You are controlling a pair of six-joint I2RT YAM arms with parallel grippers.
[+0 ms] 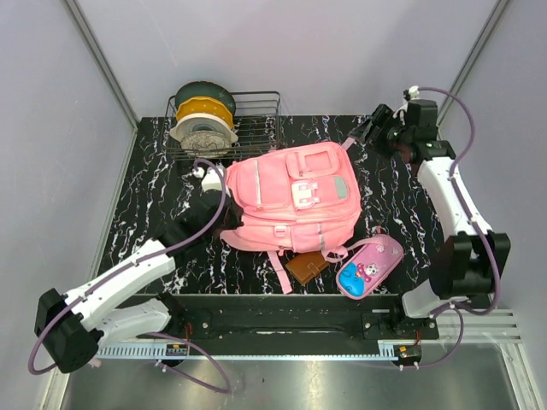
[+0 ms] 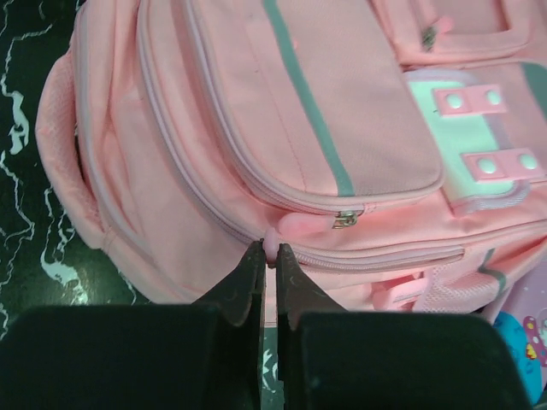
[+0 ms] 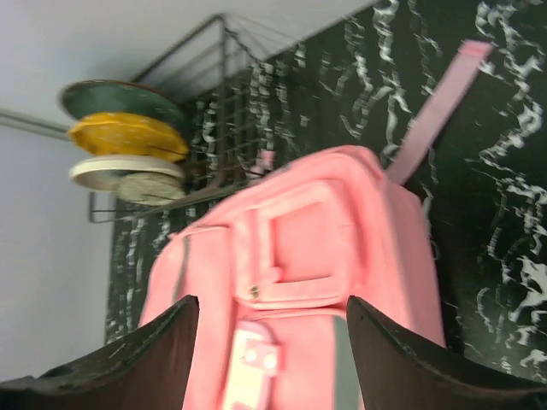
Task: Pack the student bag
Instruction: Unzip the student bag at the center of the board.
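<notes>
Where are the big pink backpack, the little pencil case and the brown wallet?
student bag [image 1: 269, 201]: top view, on its pink front panel.
pencil case [image 1: 372, 265]: top view, on the middle of its cartoon side.
brown wallet [image 1: 305, 267]: top view, on its brown cover.

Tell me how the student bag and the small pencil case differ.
The student bag is far larger than the pencil case. The bag is plain pink with a white-and-grey patch; the case carries a cartoon print. The left gripper pinches a tab at the bag's zipper; no gripper touches the case. Both are pink and lie flat.
</notes>
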